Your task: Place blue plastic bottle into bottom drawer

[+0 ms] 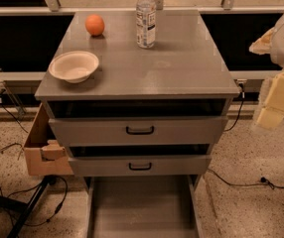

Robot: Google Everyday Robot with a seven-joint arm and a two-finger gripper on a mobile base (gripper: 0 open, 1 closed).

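The blue plastic bottle [146, 18] stands upright at the back of the grey cabinet top [181, 68], clear with a white cap and a white-bluish label. The bottom drawer [142, 209] is pulled out at the foot of the cabinet; its long grey tray holds nothing. My gripper [276, 100] is at the right edge of the view, beside the cabinet's right side, well away from the bottle and level with the cabinet top's front edge.
An orange [95, 25] and a white bowl [74, 66] sit on the left of the cabinet top. Two drawers with black handles [140, 130] stand slightly ajar. A cardboard box [40, 150] stands left of the cabinet. Cables lie on the floor.
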